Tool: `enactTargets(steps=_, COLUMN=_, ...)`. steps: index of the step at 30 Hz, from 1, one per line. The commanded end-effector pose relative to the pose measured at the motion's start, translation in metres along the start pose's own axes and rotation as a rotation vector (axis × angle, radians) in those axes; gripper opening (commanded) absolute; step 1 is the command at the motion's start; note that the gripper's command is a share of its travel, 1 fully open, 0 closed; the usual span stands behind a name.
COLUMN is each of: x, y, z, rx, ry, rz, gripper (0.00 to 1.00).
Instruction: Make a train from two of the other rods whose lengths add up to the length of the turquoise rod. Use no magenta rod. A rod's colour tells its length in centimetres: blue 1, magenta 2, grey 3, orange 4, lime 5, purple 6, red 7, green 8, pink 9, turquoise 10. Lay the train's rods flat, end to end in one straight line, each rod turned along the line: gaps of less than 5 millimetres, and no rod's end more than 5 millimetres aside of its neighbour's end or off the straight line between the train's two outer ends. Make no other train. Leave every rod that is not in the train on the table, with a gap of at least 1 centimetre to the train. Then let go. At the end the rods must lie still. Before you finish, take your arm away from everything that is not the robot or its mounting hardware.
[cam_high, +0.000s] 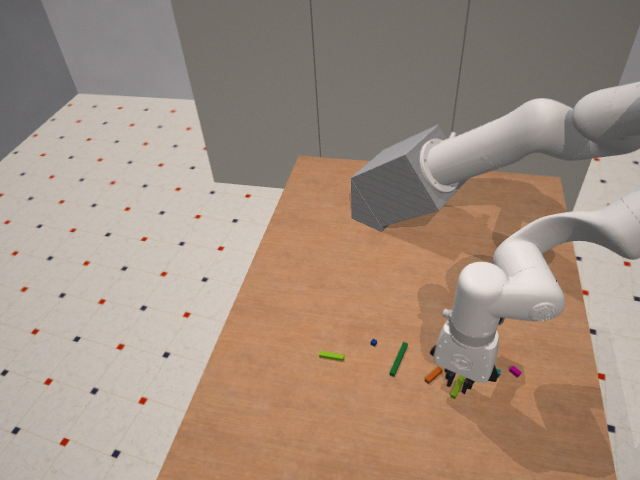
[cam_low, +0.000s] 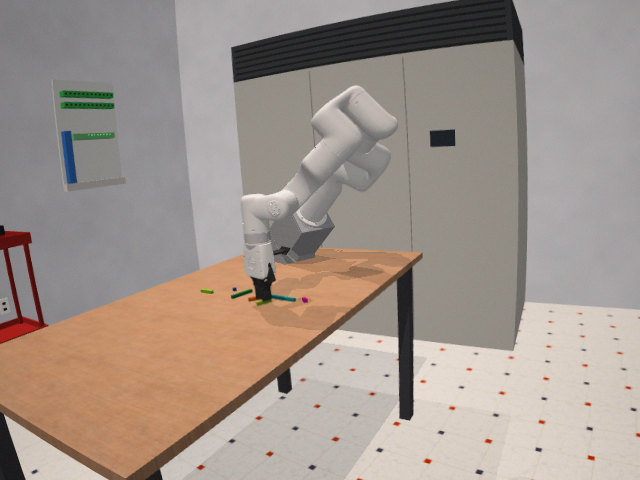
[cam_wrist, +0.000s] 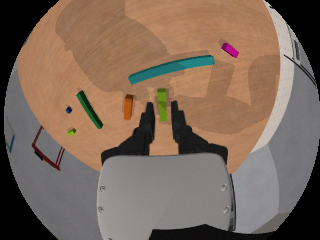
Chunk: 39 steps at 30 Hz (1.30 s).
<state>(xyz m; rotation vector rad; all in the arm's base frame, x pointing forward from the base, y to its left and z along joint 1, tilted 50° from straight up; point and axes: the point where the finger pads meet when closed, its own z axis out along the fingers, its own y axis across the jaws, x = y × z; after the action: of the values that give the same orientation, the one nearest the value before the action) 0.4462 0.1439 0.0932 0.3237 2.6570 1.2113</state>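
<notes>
My gripper (cam_high: 460, 383) (cam_low: 264, 296) (cam_wrist: 162, 109) is low over the table (cam_high: 320, 268), fingers a little apart. A lime rod (cam_high: 455, 387) (cam_low: 263, 302) (cam_wrist: 162, 102) lies flat between the fingertips, with a small gap on each side. Its far end is close to the long turquoise rod (cam_wrist: 172, 70) (cam_low: 284, 298), which lies crosswise just beyond; the top view shows only the turquoise rod's tip (cam_high: 498, 371) behind the gripper. An orange rod (cam_high: 433, 375) (cam_low: 251, 298) (cam_wrist: 128, 107) lies just left of the fingers. A second lime rod (cam_high: 331, 355) (cam_low: 207, 291) (cam_wrist: 71, 132) lies far to the left.
A green rod (cam_high: 398, 359) (cam_low: 241, 294) (cam_wrist: 88, 108) and a small blue rod (cam_high: 373, 342) (cam_low: 234, 289) (cam_wrist: 68, 110) lie left of the orange rod. A magenta rod (cam_high: 514, 370) (cam_low: 305, 299) (cam_wrist: 230, 48) lies right of the gripper. The arm's grey base block (cam_high: 395, 186) stands at the table's back.
</notes>
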Motion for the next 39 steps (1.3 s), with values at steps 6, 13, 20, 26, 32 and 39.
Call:
enactTargets(steps=6, x=-0.001, y=0.000, z=0.005, rx=0.000, ry=-0.004, rz=0.001, gripper=0.24)
enactTargets(steps=13, x=-0.001, y=0.000, z=0.009, rx=0.000, ry=-0.004, rz=0.001, gripper=0.24)
enactTargets(steps=20, x=-0.001, y=0.000, z=0.011, rx=0.000, ry=-0.004, rz=0.001, gripper=0.24)
enactTargets(steps=26, x=-0.001, y=0.000, z=0.012, rx=0.000, ry=-0.004, rz=0.001, gripper=0.24)
enactTargets(steps=32, x=-0.001, y=0.000, z=0.012, rx=0.000, ry=-0.004, rz=0.001, gripper=0.24)
enactTargets(steps=39, x=-0.001, y=0.000, z=0.012, rx=0.000, ry=-0.004, rz=0.001, gripper=0.24)
